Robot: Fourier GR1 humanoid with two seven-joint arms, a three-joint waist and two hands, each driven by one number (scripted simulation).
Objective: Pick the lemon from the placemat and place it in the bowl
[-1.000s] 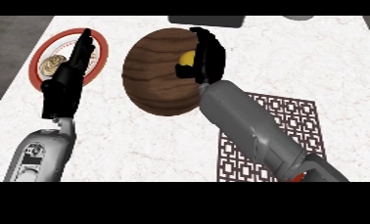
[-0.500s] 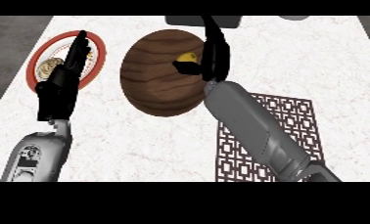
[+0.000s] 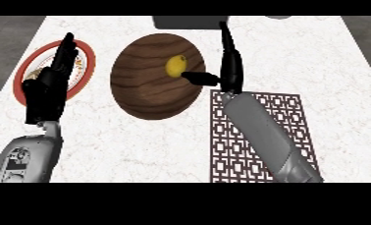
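Presently, the white marble counter (image 3: 145, 140) carries, at five o'clock, a brown lattice placemat (image 3: 228, 145) under my right forearm. At centre stands the wooden bowl (image 3: 148, 89); the lemon (image 3: 175, 66) lies inside it toward two o'clock. A red-rimmed plate (image 3: 87, 59) sits at nine o'clock. My right hand (image 3: 230, 67) is released, fingers straight, just beside the bowl's three o'clock rim, thumb over the rim. My left hand (image 3: 49, 89) rests open over the plate.

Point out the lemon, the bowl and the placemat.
lemon (image 3: 175, 66), head view, middle of the fruit.
bowl (image 3: 145, 91), head view, bare wooden inside.
placemat (image 3: 235, 155), head view, lattice left of the forearm.
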